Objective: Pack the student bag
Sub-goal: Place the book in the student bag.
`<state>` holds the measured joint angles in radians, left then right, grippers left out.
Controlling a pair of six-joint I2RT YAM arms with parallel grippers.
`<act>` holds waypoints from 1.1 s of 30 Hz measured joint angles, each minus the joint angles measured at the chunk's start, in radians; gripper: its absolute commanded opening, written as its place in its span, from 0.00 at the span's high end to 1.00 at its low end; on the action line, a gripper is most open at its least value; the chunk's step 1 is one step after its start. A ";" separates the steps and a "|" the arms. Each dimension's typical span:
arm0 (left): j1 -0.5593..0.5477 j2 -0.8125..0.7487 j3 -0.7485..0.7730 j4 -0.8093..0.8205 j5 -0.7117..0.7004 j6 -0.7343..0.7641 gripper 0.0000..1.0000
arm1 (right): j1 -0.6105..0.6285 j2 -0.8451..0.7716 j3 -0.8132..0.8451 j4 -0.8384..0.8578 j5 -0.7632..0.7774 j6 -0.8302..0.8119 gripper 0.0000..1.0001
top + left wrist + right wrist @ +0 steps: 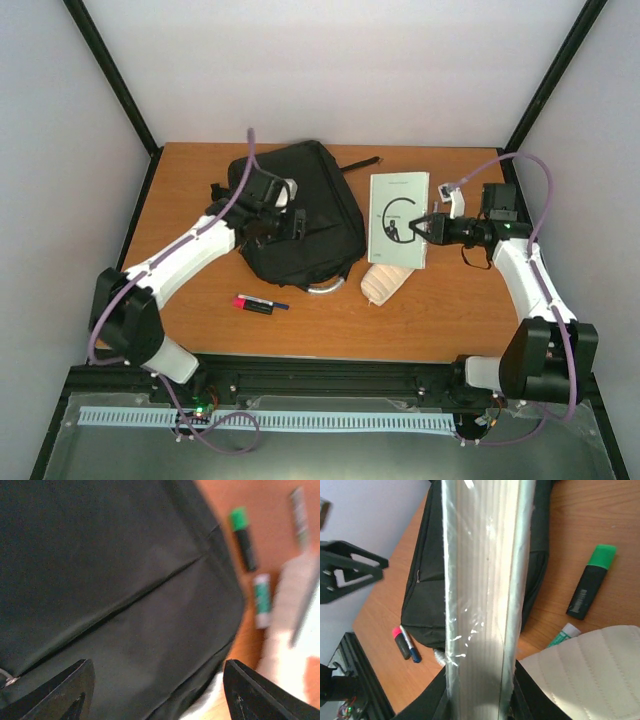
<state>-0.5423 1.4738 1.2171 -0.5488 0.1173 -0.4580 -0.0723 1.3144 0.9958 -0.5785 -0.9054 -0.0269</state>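
An orange-brown wood-grain table (pixel 440 310) filled the floor of a small booth with plain white walls (pixel 340 70) and black frame posts (pixel 110 70) in the corners. A black metal rail (pixel 330 370) ran along the table's near edge, and both arms were bolted to it. Seen from above, the student bag (pixel 320 190) lay flat just off the table's centre toward eleven o'clock. It was a large, soft, roughly rectangular pack of matte black fabric with stitched seams. A thin black strap (pixel 360 163) trailed from it toward one o'clock, and a grey loop handle (pixel 328 288) curved out at its six o'clock edge. The left gripper (pixel 157 690) hung over the bag's top panel with its jaws spread wide and nothing between them. At two o'clock from the centre hung a pale green book (pixel 398 215), thin and rectangular, with a glossy wrapped surface that caught the light. The right gripper (pixel 418 228) was clenched on the book's three o'clock edge. A cream ribbed pouch (pixel 385 283), soft and padded, sat at four o'clock, below the book's near corner. At seven o'clock a pink-capped highlighter (pixel 250 304) and a blue pen (pixel 275 304) lay side by side. The right wrist view also showed a black highlighter with a green cap (pixel 590 582) and a green-and-white glue stick (pixel 562 634) on bare wood beside the pouch.
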 measured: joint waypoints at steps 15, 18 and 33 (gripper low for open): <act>-0.174 0.242 0.096 -0.289 -0.092 0.410 0.28 | -0.120 -0.061 -0.079 0.108 -0.118 -0.021 0.97; -0.197 0.270 0.104 -0.312 -0.128 0.439 0.23 | -0.134 -0.064 -0.080 0.109 -0.133 -0.021 0.97; -0.254 0.281 0.074 -0.422 -0.355 0.455 0.30 | -0.152 -0.064 -0.081 0.112 -0.172 -0.018 0.97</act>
<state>-0.7959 1.7550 1.2915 -0.9707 -0.2379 -0.0029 -0.2241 1.2499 0.9150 -0.4667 -1.0779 -0.0444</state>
